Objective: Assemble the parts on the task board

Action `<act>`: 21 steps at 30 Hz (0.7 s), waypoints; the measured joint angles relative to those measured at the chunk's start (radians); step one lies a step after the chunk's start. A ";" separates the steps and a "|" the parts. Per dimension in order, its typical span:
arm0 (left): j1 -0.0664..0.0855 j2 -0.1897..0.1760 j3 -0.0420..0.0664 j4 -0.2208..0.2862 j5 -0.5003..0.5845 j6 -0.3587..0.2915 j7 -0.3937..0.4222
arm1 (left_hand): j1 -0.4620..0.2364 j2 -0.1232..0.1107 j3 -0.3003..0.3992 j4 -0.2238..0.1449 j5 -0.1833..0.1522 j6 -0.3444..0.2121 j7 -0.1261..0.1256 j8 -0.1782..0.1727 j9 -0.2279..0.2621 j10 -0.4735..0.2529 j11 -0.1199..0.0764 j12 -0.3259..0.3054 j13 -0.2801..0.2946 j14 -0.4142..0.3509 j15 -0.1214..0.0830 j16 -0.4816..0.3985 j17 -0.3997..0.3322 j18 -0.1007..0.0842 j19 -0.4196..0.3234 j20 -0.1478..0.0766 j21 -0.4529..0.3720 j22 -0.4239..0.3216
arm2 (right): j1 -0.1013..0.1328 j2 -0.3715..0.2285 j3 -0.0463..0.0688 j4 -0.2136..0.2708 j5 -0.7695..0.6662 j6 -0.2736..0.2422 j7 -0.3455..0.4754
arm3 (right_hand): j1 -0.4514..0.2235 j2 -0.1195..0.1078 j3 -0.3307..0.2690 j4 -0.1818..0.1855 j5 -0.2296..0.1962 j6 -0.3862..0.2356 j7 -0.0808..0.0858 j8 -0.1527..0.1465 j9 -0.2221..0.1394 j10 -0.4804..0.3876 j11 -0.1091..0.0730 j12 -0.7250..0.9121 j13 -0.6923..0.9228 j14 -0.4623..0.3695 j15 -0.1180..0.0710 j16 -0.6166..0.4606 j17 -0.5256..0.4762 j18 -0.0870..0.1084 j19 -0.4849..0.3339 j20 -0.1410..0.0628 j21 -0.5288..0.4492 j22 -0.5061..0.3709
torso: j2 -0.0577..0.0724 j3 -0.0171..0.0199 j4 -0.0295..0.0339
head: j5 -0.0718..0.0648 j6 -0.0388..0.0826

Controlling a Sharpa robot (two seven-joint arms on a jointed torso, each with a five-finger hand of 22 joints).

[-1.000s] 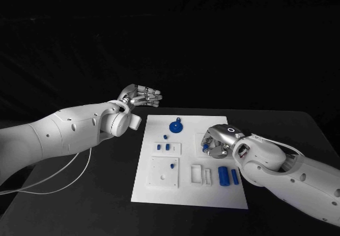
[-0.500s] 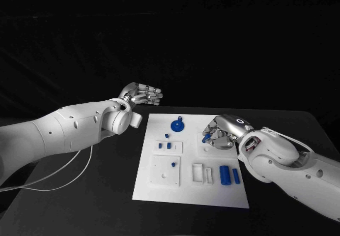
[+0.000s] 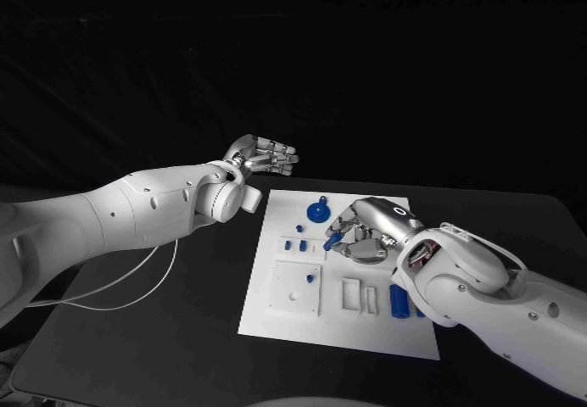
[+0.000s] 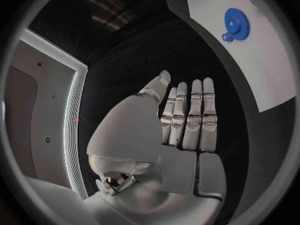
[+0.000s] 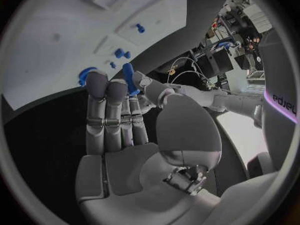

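Over the white task board in the middle of the black table, we see the right hand pinching a small blue peg between thumb and fingertip, well above the board's middle and right of a raised block that carries two short blue pins. The left hand hangs off the board's far left corner, fingers straight and side by side, palm bare, holding nothing. A blue gear lies at the far end of the board; two blue cylinders lie near the right edge, beside white slotted blocks, and a square plate sits on the near left. We judge the step in hand to be carrying the peg to its seat; the next move calls for lining it up over a hole and pressing it straight down. Which hole is meant we cannot tell, and the right arm covers part of the board's right side.
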 measured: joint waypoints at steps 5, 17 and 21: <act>-0.002 0.012 0.000 -0.004 0.001 0.001 0.000 | 0.000 0.000 0.003 0.003 0.000 0.000 0.000 0.000 0.000 0.000 0.000 0.000 0.000 0.000 0.000 0.000 0.000 0.000 0.000 0.000 0.000 0.000 | 0.000 0.041 -0.046 0.002 -0.011 0.000 0.015 | -0.003 0.003 -0.004 -0.004 0.002 -0.001 0.001 0.003 0.013 0.000 0.000 -0.001 0.023 0.000 0.000 0.000 0.000 0.000 0.000 0.000 -0.005 -0.001 | -0.001 -0.0001 0.0012 | 0.014 -0.008; -0.006 0.029 -0.001 -0.007 0.004 0.001 0.000 | 0.000 0.000 0.003 0.003 0.000 0.000 0.000 0.000 0.000 0.000 0.000 0.000 0.000 0.011 -0.011 0.000 0.002 0.000 0.000 0.000 0.000 0.000 | -0.004 0.105 -0.136 -0.031 -0.087 -0.001 0.050 | -0.003 0.004 -0.011 -0.010 0.002 -0.003 0.002 0.003 0.014 -0.002 -0.002 -0.003 0.044 0.000 0.000 0.000 0.000 0.000 0.000 0.000 -0.005 -0.001 | 0.001 0.0000 0.0011 | 0.051 -0.028; -0.006 0.033 -0.001 -0.008 0.004 0.001 0.000 | 0.000 0.000 0.003 0.003 0.000 0.000 0.000 0.000 0.000 0.000 0.000 0.000 0.000 0.011 -0.011 0.000 0.002 0.000 -0.004 -0.004 0.000 0.000 | -0.009 0.122 -0.147 -0.044 -0.109 -0.002 0.056 | -0.003 0.004 -0.011 -0.010 0.002 -0.002 0.002 0.003 0.014 -0.002 -0.002 -0.004 0.049 0.000 0.000 0.000 0.000 0.000 0.000 0.000 -0.005 -0.001 | 0.001 0.0004 0.0004 | 0.062 -0.032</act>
